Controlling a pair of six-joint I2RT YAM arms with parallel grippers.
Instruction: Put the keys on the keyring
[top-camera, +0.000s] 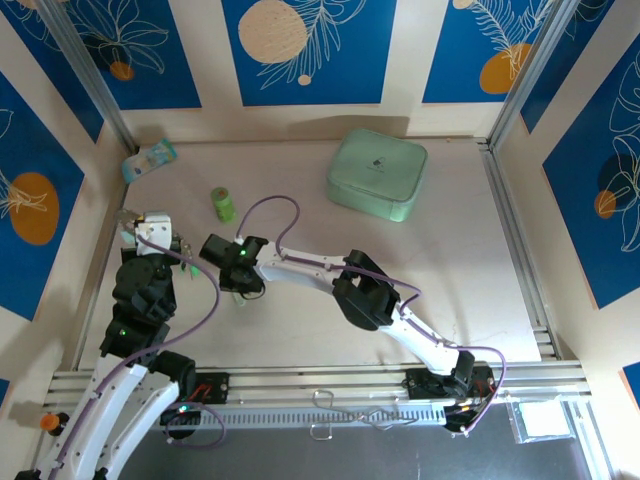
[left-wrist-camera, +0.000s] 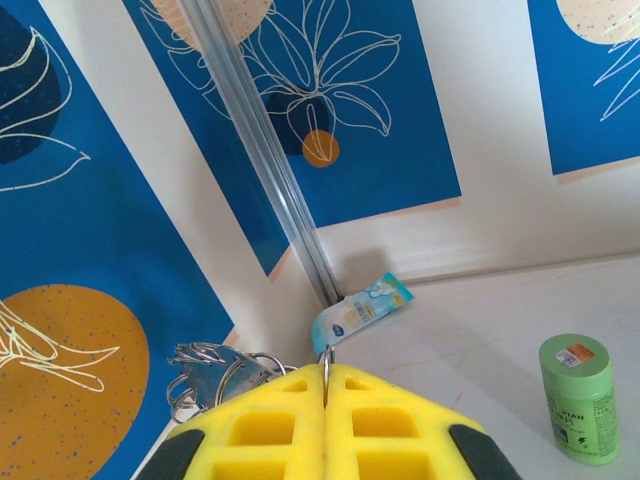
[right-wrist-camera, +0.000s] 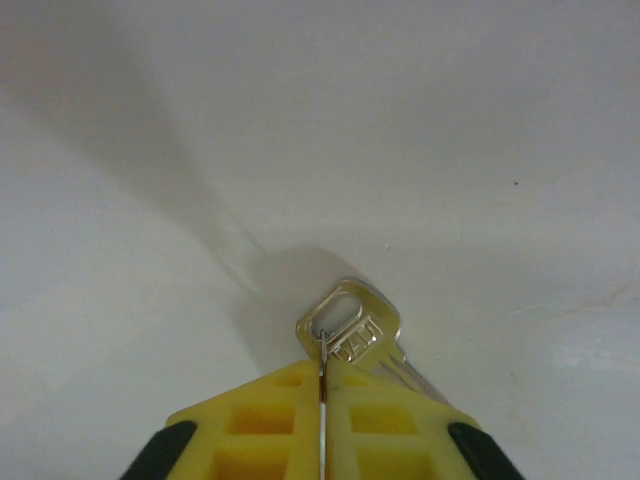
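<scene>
My right gripper (right-wrist-camera: 322, 388) is squeezed tight on a little key (right-wrist-camera: 352, 322), at its head's edge, down by the table (right-wrist-camera: 500, 150). It looks light, hard and slippery. My left gripper (left-wrist-camera: 325, 388) pinches the thin keyring (left-wrist-camera: 325, 360).

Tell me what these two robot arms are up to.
The left gripper is shut on the keyring, pinching its thin wire over by the left wall. The right gripper is shut on a silver key, low over the table. The key isn't on the keyring yet; the two grippers are apart.
</scene>
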